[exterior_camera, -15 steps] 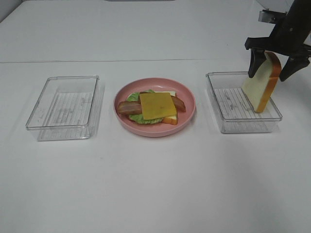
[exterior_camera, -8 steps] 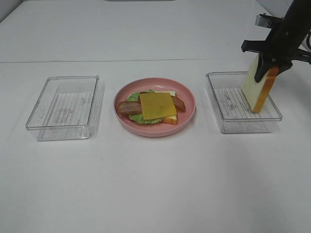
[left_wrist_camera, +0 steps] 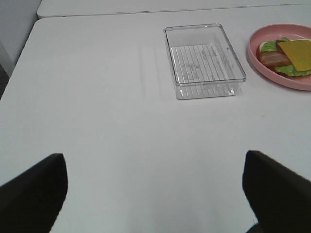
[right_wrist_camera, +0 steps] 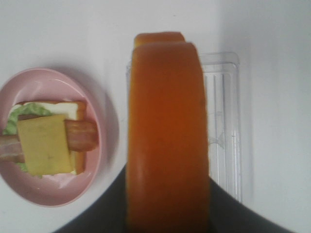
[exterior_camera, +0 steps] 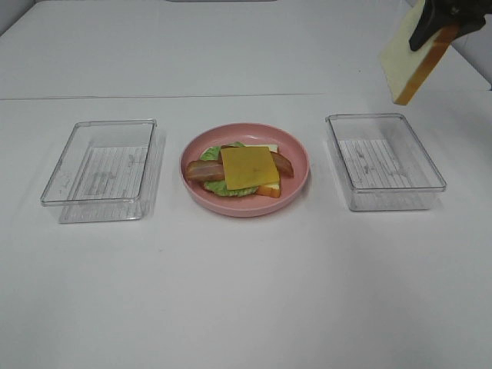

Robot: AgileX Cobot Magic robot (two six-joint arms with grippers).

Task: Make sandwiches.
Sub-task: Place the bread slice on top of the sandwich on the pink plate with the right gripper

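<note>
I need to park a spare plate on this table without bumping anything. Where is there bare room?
The widest bare stretch is the table's near half, in front of the pink plate and both clear trays. The far strip behind them is bare too. The gaps between the plate and the left tray or right tray are tight.

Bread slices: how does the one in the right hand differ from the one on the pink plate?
The held bread slice hangs tilted in the air above the right clear tray, gripped at its top by the right hand; the bottom bread slice lies flat on the pink plate. The held slice is bare, while the bottom slice is mostly covered by lettuce, bacon and cheese. Both have orange-brown crust.
</note>
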